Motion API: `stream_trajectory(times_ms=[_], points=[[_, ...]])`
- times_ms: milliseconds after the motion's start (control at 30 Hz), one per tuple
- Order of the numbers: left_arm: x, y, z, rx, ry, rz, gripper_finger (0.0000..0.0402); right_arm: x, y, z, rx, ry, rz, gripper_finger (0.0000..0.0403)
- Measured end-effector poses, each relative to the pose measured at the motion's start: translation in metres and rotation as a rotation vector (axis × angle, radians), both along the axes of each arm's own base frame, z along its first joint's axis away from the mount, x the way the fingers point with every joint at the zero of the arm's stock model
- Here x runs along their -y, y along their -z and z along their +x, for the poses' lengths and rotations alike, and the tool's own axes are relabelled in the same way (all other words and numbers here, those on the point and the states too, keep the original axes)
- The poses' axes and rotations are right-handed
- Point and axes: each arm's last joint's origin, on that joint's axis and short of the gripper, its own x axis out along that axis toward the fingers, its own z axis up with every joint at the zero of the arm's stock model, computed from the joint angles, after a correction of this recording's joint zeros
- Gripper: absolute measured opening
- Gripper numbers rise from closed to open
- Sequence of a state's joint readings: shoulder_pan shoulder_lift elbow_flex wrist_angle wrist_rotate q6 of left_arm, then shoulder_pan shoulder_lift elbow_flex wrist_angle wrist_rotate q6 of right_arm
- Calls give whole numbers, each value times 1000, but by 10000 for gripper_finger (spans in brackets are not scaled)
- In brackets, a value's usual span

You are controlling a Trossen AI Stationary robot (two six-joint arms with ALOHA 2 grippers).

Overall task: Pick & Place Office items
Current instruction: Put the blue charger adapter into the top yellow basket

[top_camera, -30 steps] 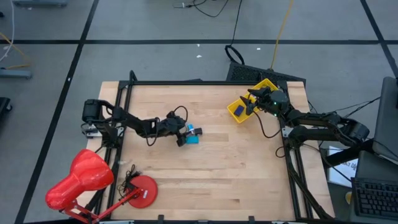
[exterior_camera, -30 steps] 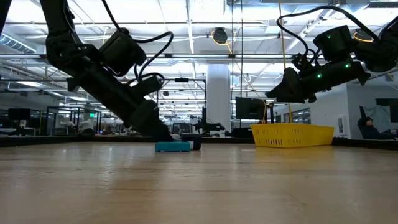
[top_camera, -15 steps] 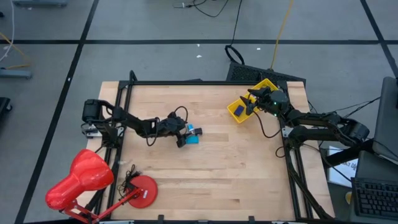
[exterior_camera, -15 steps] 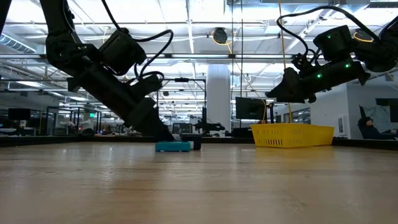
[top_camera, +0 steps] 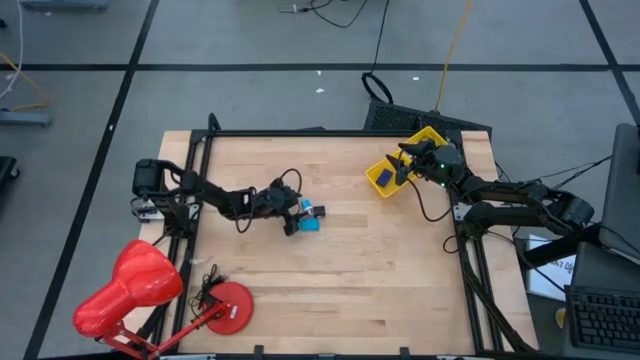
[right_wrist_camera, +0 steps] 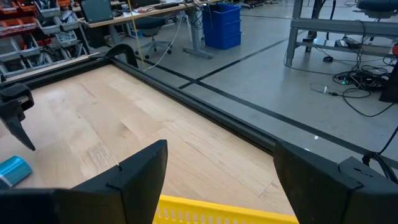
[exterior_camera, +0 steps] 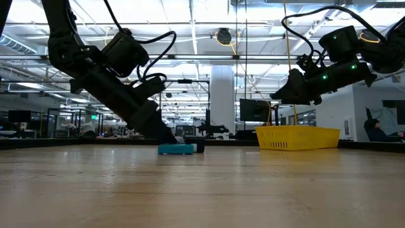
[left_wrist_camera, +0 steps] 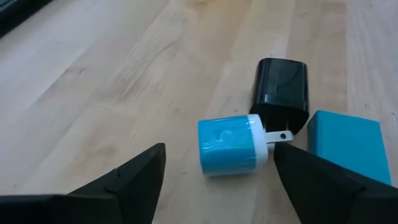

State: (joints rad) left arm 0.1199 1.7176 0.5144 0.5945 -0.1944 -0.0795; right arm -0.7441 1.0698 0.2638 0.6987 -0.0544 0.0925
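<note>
The small blue cylindrical plug adapter with a white end (left_wrist_camera: 231, 148) lies on the wooden table (top_camera: 340, 260), left of middle, with a black plastic charger block (left_wrist_camera: 281, 94) and a teal rectangular block (left_wrist_camera: 344, 142) just beside it. Since a second ago almost nothing has shifted; the left gripper (left_wrist_camera: 214, 180) has only begun to narrow around the adapter, its fingers still spread and not touching, so the pick looks about to start. The right gripper (top_camera: 407, 163), spread and empty, has stayed above the yellow rectangular plastic tray (top_camera: 428, 137). The left wrist view best separates the three pieces; only the high view shows a blue item (top_camera: 384, 177) in the tray
</note>
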Motion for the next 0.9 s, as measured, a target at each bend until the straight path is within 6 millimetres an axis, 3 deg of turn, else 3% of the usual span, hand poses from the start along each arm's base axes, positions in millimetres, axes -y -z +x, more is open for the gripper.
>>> stream_trajectory(times_ms=[500,900], points=[[-2,0,0,21,4,-51,233,0,0,0,0,0,0,279],[-4,33,9,63,-33,-94,188,0,0,0,0,0,0,279]])
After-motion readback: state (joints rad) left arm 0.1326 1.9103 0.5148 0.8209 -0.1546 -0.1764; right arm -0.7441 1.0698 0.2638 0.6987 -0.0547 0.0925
